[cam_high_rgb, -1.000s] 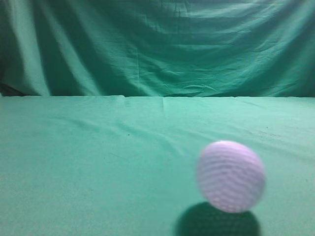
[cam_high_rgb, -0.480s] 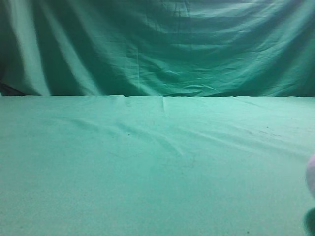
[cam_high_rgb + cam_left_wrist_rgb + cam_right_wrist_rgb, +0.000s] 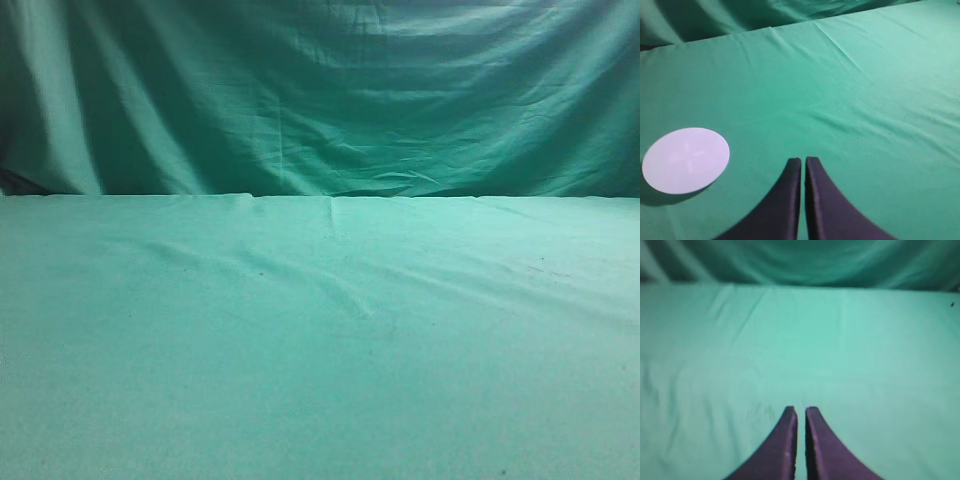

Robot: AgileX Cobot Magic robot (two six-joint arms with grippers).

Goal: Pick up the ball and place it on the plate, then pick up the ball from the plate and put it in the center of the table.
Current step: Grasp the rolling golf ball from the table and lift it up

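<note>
The ball is out of view in every frame. A flat white round plate (image 3: 686,160) lies on the green table (image 3: 865,90) at the lower left of the left wrist view and is empty. My left gripper (image 3: 803,160) is shut and empty, to the right of the plate and apart from it. My right gripper (image 3: 801,410) is shut and empty over bare green cloth (image 3: 815,340). In the exterior view only the table (image 3: 320,330) shows, with neither gripper.
A draped green cloth backdrop (image 3: 320,90) hangs behind the table's far edge. The tablecloth has shallow wrinkles (image 3: 340,290) near the middle.
The light purple ball, low at the front right one second ago, moved right, was only a sliver at the right edge half a second ago, and is now gone from the exterior view.
</note>
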